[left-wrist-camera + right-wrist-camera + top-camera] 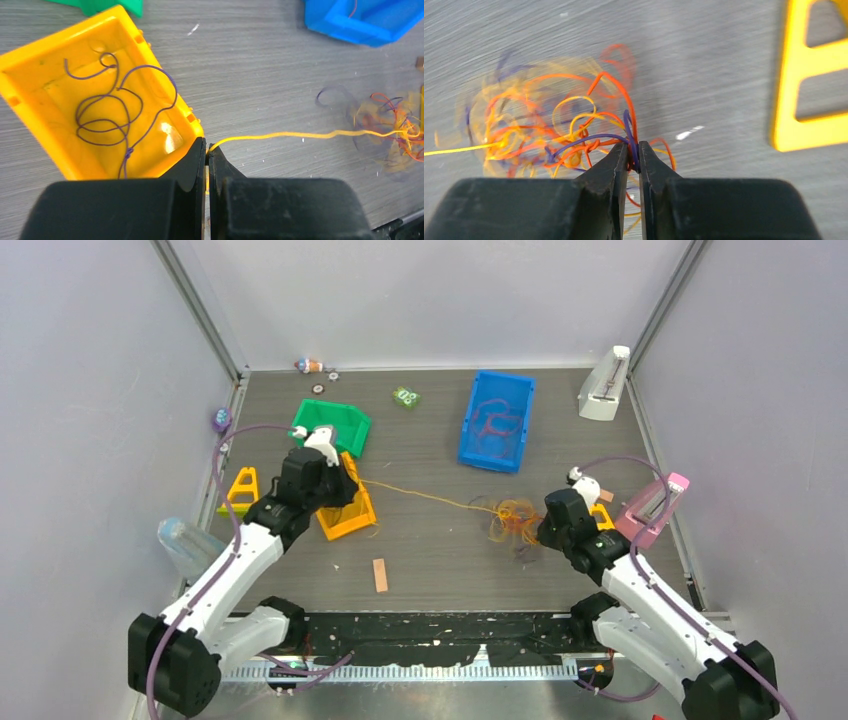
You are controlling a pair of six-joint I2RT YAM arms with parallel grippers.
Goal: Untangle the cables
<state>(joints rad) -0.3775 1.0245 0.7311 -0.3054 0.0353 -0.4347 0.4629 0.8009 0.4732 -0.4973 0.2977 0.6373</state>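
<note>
The desk (430,570) carries three sorting bins. A blue bin (468,430) toward the far edge, right of centre, has reddish strands in it. A green bin (335,423) sits toward the far-left corner. A yellow bin (30,60) nearer the left edge holds one coiled purple cable (107,115). Judging by that, each bin takes one colour as it comes free.

The rest of the cables are a knot (513,518) of orange, red, yellow and purple loops, held up over the bare desk toward the near-right corner. From it a single yellow strand (300,134) runs nearly straight leftward across the middle of the desk.

The two arms appear to divide the work, one loosening and one pulling. The right pincer (634,150) is opening slightly around a purple loop (626,130) at the knot's near edge. The left pincer (207,150), just beside the yellow bin's corner, is closed on the end of the yellow strand. The strand's straightness suggests tension. The knot looks blurred in the right wrist view, so which loops cross the yellow one cannot be told.
</note>
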